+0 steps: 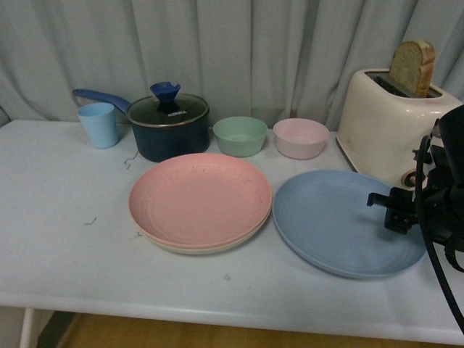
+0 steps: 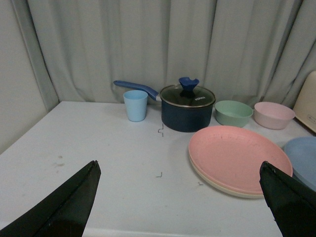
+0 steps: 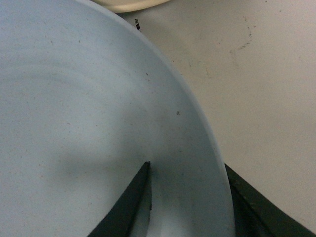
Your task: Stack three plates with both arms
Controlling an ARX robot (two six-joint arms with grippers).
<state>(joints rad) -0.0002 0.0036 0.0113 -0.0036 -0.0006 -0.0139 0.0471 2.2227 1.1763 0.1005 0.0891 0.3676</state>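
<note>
Right gripper [image 3: 187, 168]: jaws open, straddling the blue plate [image 1: 333, 217] rim on the side away from the pink plate [image 1: 199, 196]. One finger is over the plate floor and one outside the rim, not clamped. Left gripper [image 2: 178, 164]: jaws wide apart, empty, raised short of the table's near edge. Pink plate sits on the beige plate [image 1: 196, 249]. Blue plate lies flat just right of it. Behind the pink plate: green bowl [image 1: 240, 135], pink bowl [image 1: 301, 138], lidded pot [image 1: 168, 127], blue cup [image 1: 98, 125]. Toaster [image 1: 388, 127] far right.
</note>
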